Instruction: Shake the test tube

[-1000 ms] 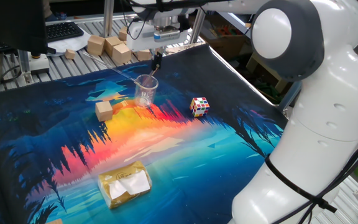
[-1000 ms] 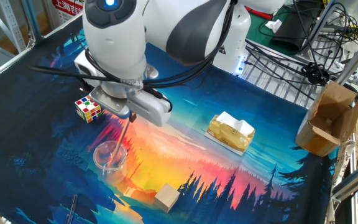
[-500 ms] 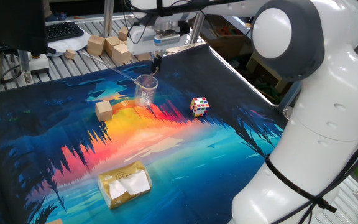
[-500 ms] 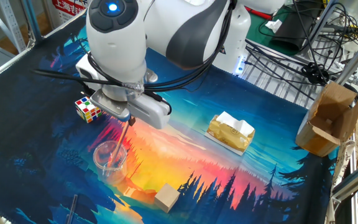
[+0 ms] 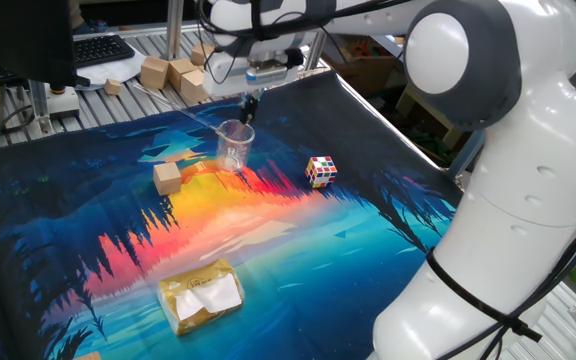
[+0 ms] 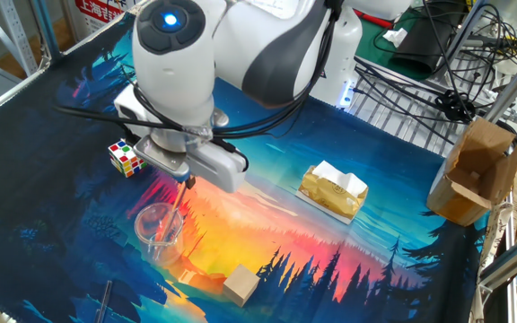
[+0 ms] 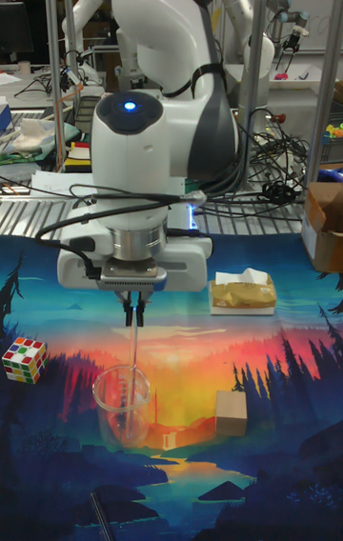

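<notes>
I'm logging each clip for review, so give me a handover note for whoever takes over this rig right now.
Pincer: shut on the test tube, gripping its top end above the beaker.
Test tube: hangs nearly upright, its lower end still inside the beaker, which stands on the printed mat.
Nearby: wooden block, puzzle cube, tissue pack, none touching the beaker.
Done: tube grasped.
Left: lower it further into the beaker and let go; I cannot tell whether shaking has begun.

Bright even indoor light, soft faint shadows, sharp fixed views, tall view dimmer, slightly soft
</notes>
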Controlling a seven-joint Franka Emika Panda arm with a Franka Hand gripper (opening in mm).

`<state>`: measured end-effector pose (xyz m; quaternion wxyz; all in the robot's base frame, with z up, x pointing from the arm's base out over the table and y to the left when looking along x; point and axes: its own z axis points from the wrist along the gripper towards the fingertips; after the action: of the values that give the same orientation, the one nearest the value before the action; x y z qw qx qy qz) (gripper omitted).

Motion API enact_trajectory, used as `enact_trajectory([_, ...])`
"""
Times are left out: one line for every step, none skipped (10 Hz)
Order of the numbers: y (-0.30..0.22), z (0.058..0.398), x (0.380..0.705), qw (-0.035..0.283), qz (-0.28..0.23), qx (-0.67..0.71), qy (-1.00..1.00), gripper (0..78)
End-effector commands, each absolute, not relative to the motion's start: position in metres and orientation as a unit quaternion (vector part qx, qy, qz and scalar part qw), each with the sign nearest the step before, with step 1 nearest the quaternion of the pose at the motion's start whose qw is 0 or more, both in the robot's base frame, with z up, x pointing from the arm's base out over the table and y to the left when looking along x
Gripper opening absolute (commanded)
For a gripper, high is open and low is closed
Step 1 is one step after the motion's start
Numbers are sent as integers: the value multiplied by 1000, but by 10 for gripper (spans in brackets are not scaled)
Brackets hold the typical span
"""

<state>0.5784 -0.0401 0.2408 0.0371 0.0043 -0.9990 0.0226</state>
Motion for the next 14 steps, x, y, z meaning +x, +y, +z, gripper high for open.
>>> enact_trajectory([-39, 239, 581, 35, 22, 7, -999, 11])
enact_trajectory([-38, 237, 582, 35, 22, 7, -999, 11])
enact_trajectory([-38, 236, 583, 35, 22, 7, -999, 11])
enact_trajectory([-37, 235, 583, 34, 22, 6, -999, 11])
enact_trajectory([-36, 234, 584, 33, 22, 6, -999, 11])
enact_trajectory([-36, 233, 585, 32, 23, 5, -999, 11])
enact_trajectory([-35, 232, 585, 33, 23, 3, -999, 11])
enact_trajectory([-35, 232, 585, 32, 23, 0, -999, 11])
enact_trajectory([-35, 232, 586, 32, 23, -2, -999, 11])
enact_trajectory([-35, 232, 586, 32, 22, -3, -999, 11])
enact_trajectory([-35, 232, 586, 32, 22, -5, -999, 11])
enact_trajectory([-35, 232, 586, 30, 22, -8, -999, 11])
enact_trajectory([-35, 232, 586, 30, 21, -9, -999, 11])
enact_trajectory([-35, 232, 586, 30, 18, -11, -999, 11])
